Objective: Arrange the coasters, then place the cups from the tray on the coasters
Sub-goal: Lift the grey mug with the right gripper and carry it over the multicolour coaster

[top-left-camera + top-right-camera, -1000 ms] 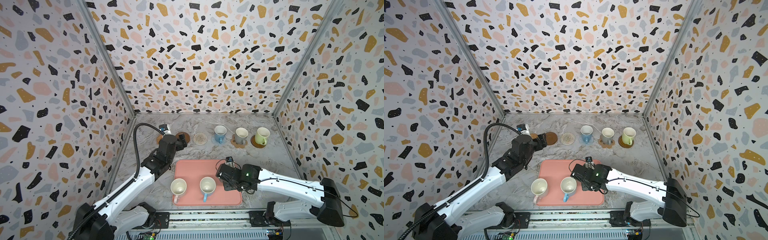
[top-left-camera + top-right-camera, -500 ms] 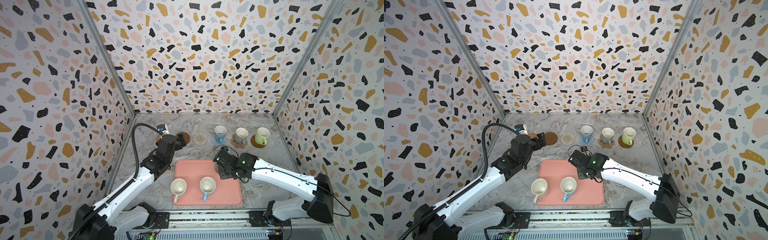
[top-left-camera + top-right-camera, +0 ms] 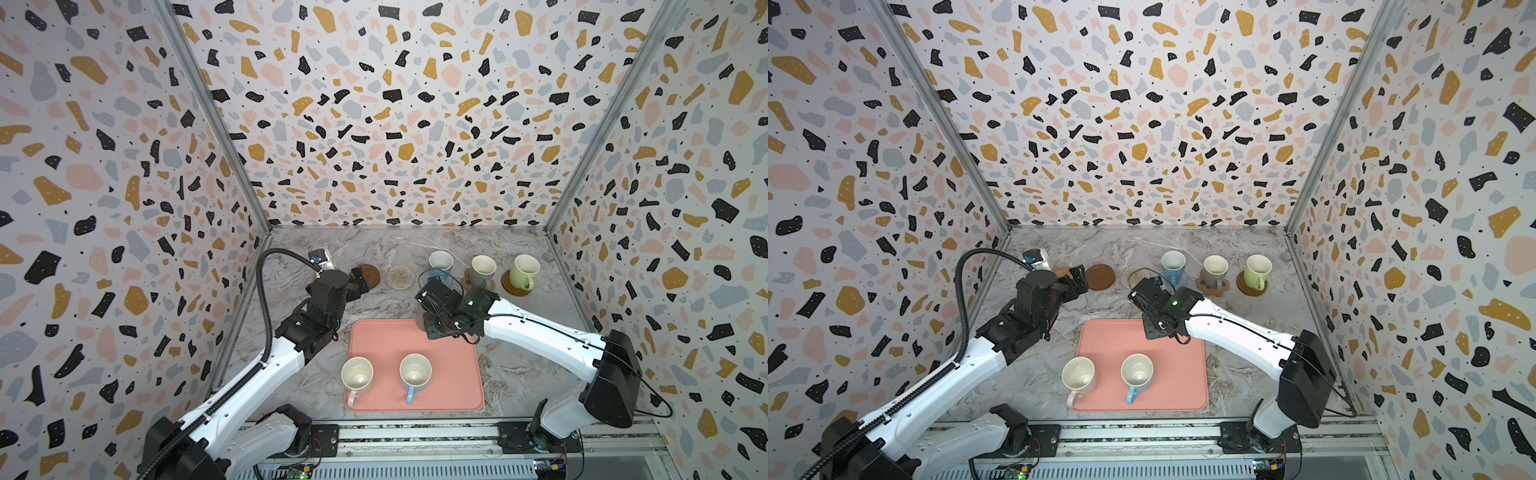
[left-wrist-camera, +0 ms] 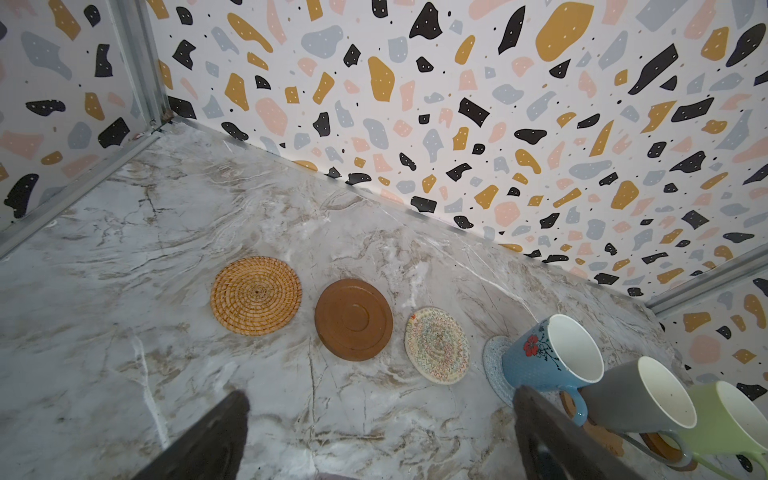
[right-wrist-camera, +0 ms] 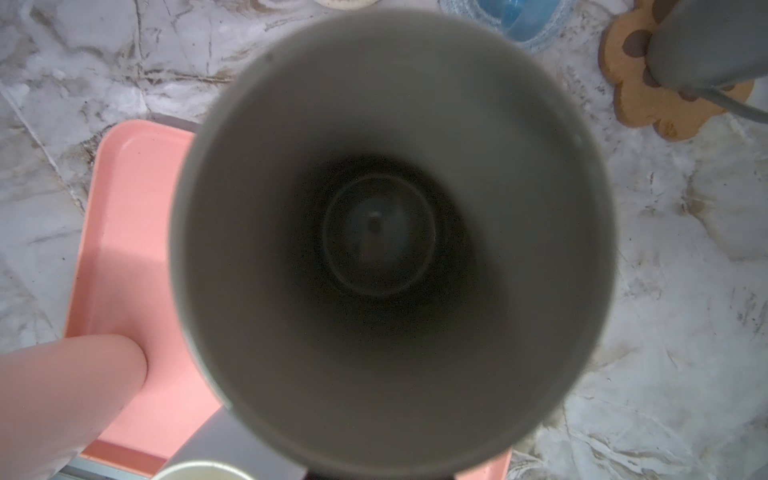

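Observation:
My left gripper (image 4: 380,399) is open and empty, high over the marble in front of the orange woven coaster (image 4: 255,295), a dark brown coaster (image 4: 353,319) and the beige woven coaster (image 4: 436,345). Further along that row a blue cup (image 3: 440,262) stands on the light-blue coaster (image 4: 492,365). The grey cup (image 3: 483,268) is on the paw coaster (image 5: 648,91), and the green cup (image 3: 525,270) on another dark brown coaster (image 3: 505,284). My right gripper (image 3: 430,322) is shut on the dark grey cup (image 5: 390,232), held above the tray's (image 3: 453,374) far edge. A pale pink cup (image 3: 357,374) and a light blue cup (image 3: 415,370) stand on the tray.
Terrazzo-patterned walls close the marble table on three sides. The coaster row runs along the back. A metal rail (image 3: 415,436) with both arm bases borders the front. The left arm's black cable (image 3: 262,291) loops near the left wall.
My right gripper has carried the dark grey cup from the tray's right part toward its far edge and the coaster row. The left gripper's jaws have spread a little wider, staying in place.

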